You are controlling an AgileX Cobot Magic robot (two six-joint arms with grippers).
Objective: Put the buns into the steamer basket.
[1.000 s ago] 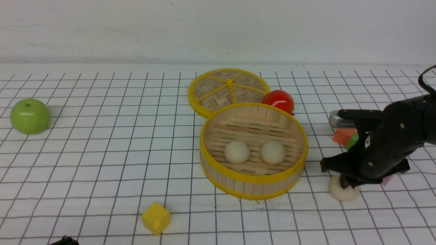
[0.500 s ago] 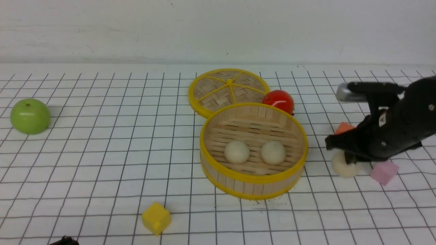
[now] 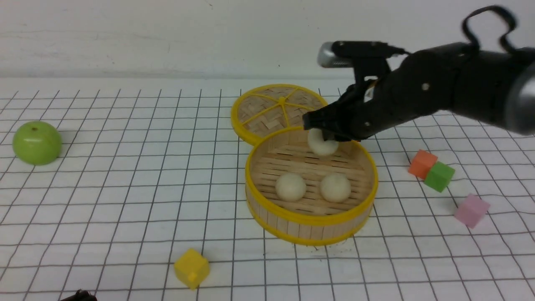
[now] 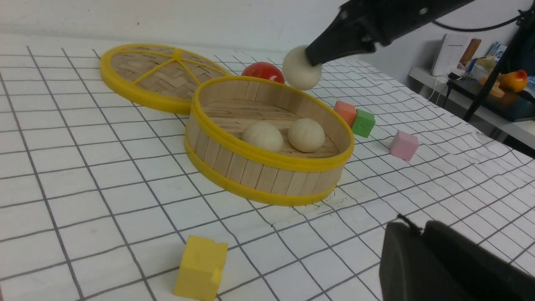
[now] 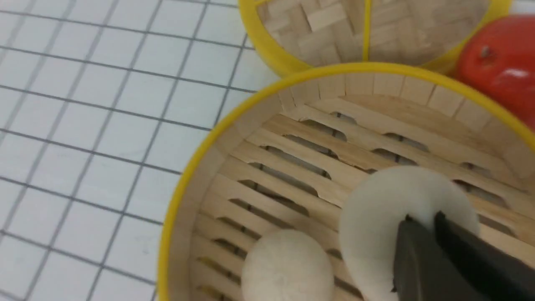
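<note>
Bamboo steamer basket sits mid-table with two buns resting on its slats. I'm at the carry-in step. The right gripper hangs over the far rim, jaws pinched tight on the third bun, which is clear of the floor. Next, I reckon: lower onto the bare slats behind the pair, then release. Left gripper: shut, holding nothing.

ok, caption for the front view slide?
Right gripper holds the third bun above the steamer basket, where two buns already lie.
</note>
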